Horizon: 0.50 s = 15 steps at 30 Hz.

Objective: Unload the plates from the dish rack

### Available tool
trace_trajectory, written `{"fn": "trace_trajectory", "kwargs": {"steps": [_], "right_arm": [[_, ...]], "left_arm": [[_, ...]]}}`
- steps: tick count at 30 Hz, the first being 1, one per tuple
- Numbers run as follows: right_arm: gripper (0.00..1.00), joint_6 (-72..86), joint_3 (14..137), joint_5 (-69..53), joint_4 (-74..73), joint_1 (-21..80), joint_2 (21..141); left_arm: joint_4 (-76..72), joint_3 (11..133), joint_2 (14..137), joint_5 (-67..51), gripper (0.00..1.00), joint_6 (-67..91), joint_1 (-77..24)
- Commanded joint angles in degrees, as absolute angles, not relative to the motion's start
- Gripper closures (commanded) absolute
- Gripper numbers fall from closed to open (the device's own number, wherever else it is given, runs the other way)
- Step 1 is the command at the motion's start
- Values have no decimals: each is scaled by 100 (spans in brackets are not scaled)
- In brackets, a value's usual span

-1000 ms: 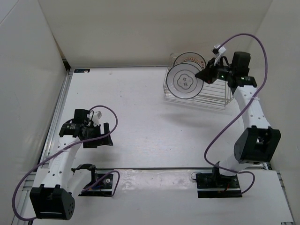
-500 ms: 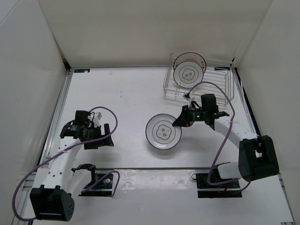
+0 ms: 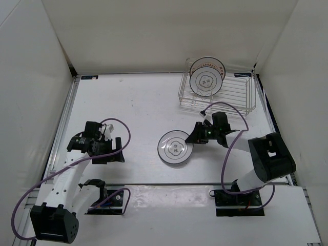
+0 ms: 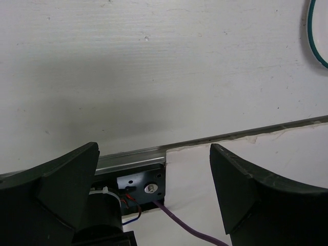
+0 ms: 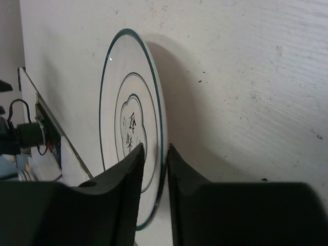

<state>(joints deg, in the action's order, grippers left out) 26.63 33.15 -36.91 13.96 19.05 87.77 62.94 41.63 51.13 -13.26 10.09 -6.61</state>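
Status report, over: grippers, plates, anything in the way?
Left gripper open, empty. Right gripper shut on grey-ringed plate rim, low near table. Waiting in dish rack: orange-rimmed plate, upright. No obstruction seen.

A white plate (image 3: 174, 148) with grey rings, an orange-rimmed plate (image 3: 206, 77), silver wire rack (image 3: 237, 93).

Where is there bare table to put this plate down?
Widest bare patch: the table left of the rack, back to the far wall. Also free between the left gripper and the grey-ringed plate in the right gripper. Crowded by the rack, far right.
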Motion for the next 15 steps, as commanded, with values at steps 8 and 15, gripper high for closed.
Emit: {"fn": "trace_trajectory", "kwargs": {"steps": [8,15], "right_arm": [[57,1919,4023,-3506,-252,1925,8587],[50,-304,5141,-2815,-2451,1890,8271]], "left_arm": [[6284,4289,4966,-1037,0,1046,-686],[6223,4228,4983,-958,0,1072,-694]]}}
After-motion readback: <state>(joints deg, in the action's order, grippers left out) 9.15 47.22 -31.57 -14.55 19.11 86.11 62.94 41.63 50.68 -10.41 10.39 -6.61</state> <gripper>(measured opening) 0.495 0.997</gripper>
